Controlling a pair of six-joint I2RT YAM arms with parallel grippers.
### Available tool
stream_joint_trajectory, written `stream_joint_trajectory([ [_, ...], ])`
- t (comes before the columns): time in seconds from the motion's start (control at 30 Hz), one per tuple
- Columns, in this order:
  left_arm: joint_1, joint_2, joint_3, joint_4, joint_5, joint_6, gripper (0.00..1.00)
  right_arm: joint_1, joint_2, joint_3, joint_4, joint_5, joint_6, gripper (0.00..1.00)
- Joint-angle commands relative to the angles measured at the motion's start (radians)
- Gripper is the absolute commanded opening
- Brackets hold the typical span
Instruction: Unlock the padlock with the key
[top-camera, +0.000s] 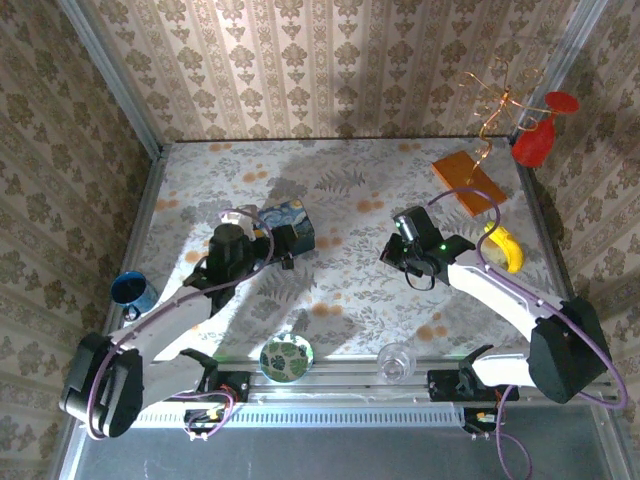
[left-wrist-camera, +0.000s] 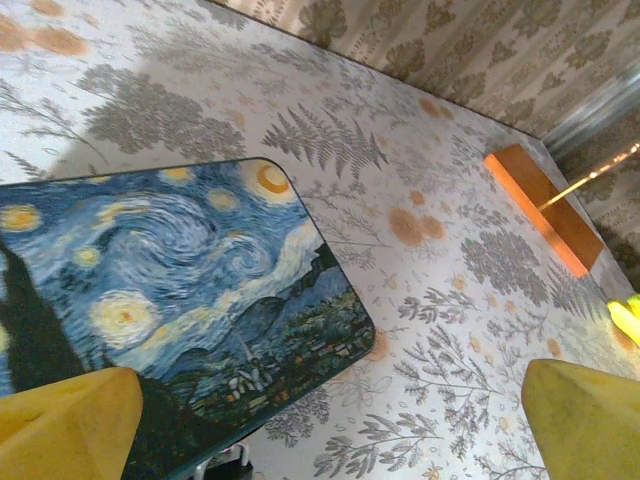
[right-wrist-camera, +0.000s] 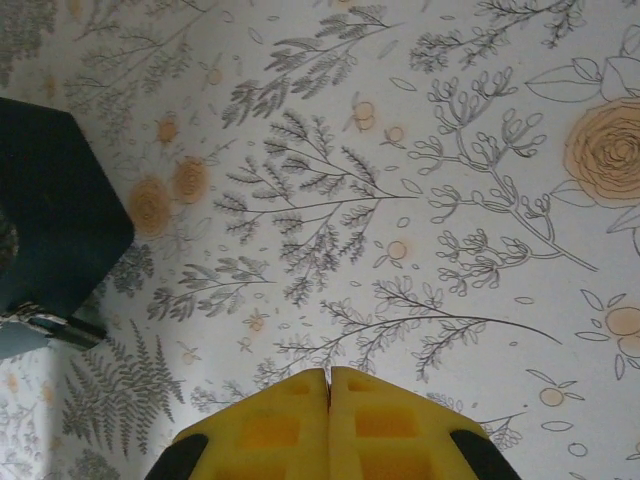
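Left arm (top-camera: 170, 320) forward, left jaws wide apart, right arm (top-camera: 500, 290) bent (right jaws pressed together)

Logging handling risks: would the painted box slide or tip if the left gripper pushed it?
The painted box looks rigid with a broad flat top, so it would probably slide, not tip. Its smooth printed surface might slip in the open left gripper.
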Motion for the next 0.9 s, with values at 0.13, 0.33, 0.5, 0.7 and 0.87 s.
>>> stream_joint_trajectory([
  [0.13, -0.079, 0.079, 0.039, 0.123, 0.041, -0.008, 0.99, 0.008, -0.013, 0.014, 0.054, -0.016, 0.058, 0.00],
  [0.33, -0.149, 0.165, 0.033, 0.234, 0.056, -0.054, 0.98, 0.009, 0.000, 0.009, 0.117, -0.040, 0.089, 0.00],
  [0.5, -0.176, 0.245, 0.035, 0.334, 0.101, -0.092, 0.96, 0.010, 0.009, 0.004, 0.137, -0.052, 0.101, 0.00],
  [0.7, -0.206, 0.323, 0.067, 0.366, 0.136, -0.087, 0.94, 0.008, 0.005, -0.009, 0.157, -0.054, 0.113, 0.00],
  [0.87, -0.215, 0.390, 0.097, 0.403, 0.193, -0.084, 0.88, 0.008, -0.005, -0.021, 0.172, -0.052, 0.122, 0.00],
])
